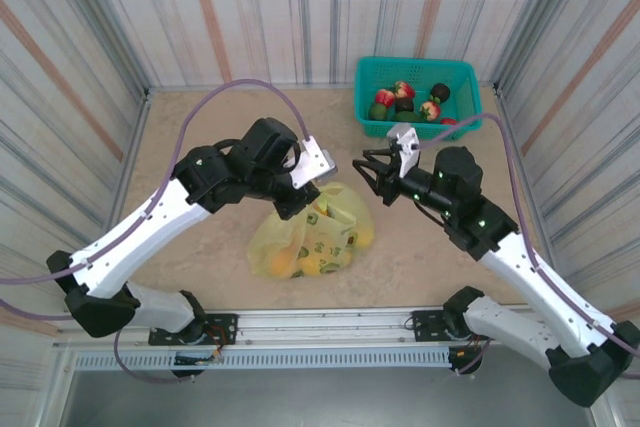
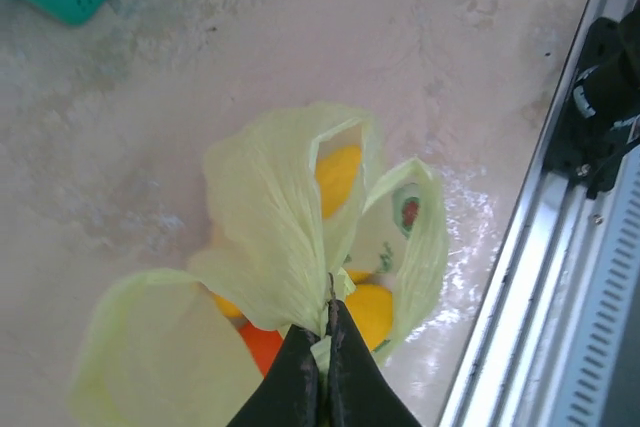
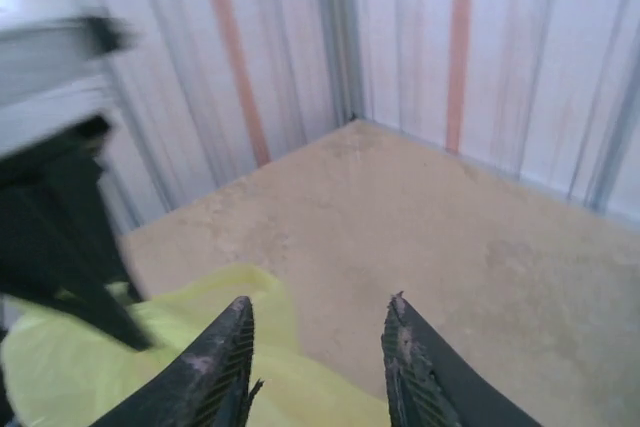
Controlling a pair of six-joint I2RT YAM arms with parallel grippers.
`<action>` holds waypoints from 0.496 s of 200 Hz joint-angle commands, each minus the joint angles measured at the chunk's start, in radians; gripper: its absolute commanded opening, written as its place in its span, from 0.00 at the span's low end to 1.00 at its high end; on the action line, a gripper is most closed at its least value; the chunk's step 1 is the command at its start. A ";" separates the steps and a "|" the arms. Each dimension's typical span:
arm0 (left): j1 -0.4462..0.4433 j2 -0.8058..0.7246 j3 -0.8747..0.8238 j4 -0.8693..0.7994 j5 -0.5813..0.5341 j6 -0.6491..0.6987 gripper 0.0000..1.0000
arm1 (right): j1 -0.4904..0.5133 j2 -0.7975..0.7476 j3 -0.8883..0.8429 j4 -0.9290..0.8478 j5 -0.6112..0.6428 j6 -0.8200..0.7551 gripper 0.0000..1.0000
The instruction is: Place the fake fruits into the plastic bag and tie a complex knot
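The left pincer was pressed together on a fold of the plastic bag. The bag lay at the middle of the table with yellow and orange fake fruits inside. The right pincer stood apart, empty, just beside the bag. Other fruits lay in the teal basket at the back right.

Bright even light, glare on the table, right wrist view blurred at left.
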 commanded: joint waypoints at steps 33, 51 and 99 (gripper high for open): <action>-0.064 -0.008 0.095 -0.068 -0.004 0.414 0.00 | -0.016 0.108 0.133 -0.116 -0.141 0.052 0.43; -0.102 -0.022 0.074 -0.074 -0.041 0.570 0.00 | -0.017 0.148 0.161 -0.117 -0.220 0.068 0.43; -0.135 -0.039 0.019 -0.065 -0.150 0.807 0.00 | -0.016 0.207 0.167 -0.103 -0.395 0.074 0.33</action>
